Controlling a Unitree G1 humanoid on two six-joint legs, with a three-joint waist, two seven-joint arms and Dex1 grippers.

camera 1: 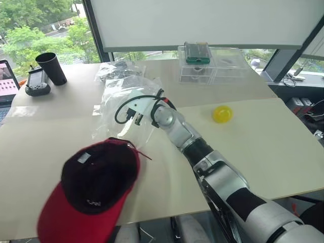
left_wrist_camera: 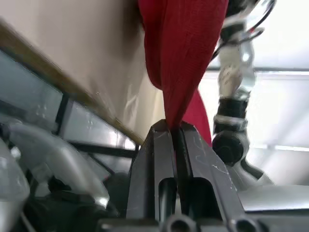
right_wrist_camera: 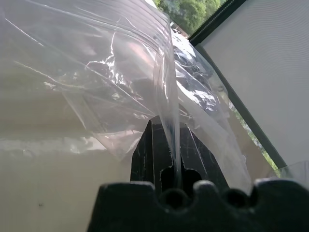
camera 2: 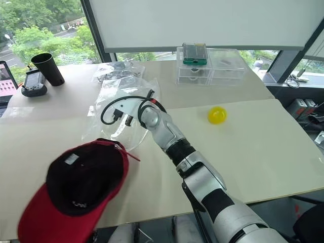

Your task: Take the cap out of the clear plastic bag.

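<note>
One cap is held up over the tabletop's front edge, outside the one clear plastic bag [camera 1: 124, 109], and on the tabletop lie one yellow ball [camera 1: 222, 114], one black cup [camera 1: 52, 68] and a stack of clear boxes [camera 1: 212, 66]. The left tool [left_wrist_camera: 174, 133] is pressed together on the cap's red brim. The right tool [right_wrist_camera: 166, 145] pinches an edge of the clear plastic bag, holding it up just behind the cap.

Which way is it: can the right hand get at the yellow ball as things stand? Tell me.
Probably not yet. The right hand is shut on the clear plastic bag and would have to let go first. Otherwise the bare table between it and the yellow ball leaves the way free.
</note>
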